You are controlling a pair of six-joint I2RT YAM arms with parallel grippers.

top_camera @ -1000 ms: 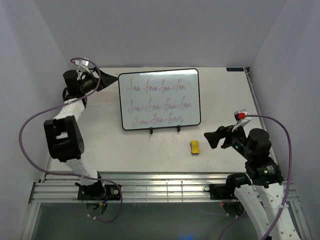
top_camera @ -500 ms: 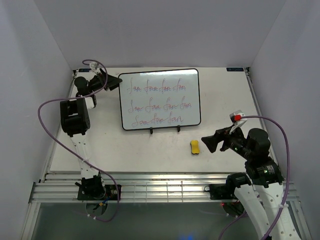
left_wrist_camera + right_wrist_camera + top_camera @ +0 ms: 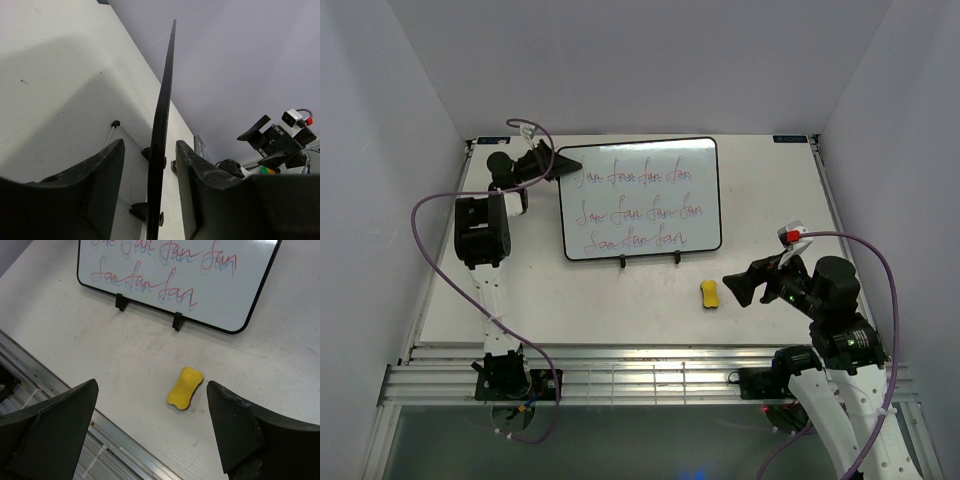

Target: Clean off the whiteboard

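White rectangular black-rimmed whiteboard [image 3: 640,200], red cursive scribbled across, standing between parted fingers of left gripper [image 3: 570,164], gaps either side; edge-on from that wrist, writing hidden. Small yellow eraser block [image 3: 710,294] beneath wide-spread fingers of right gripper [image 3: 732,283], untouched.

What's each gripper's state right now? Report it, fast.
Left gripper: open, jaws straddling the edge of the whiteboard, gaps on both sides, not gripping.
Right gripper: open wide near the yellow eraser, holding nothing.
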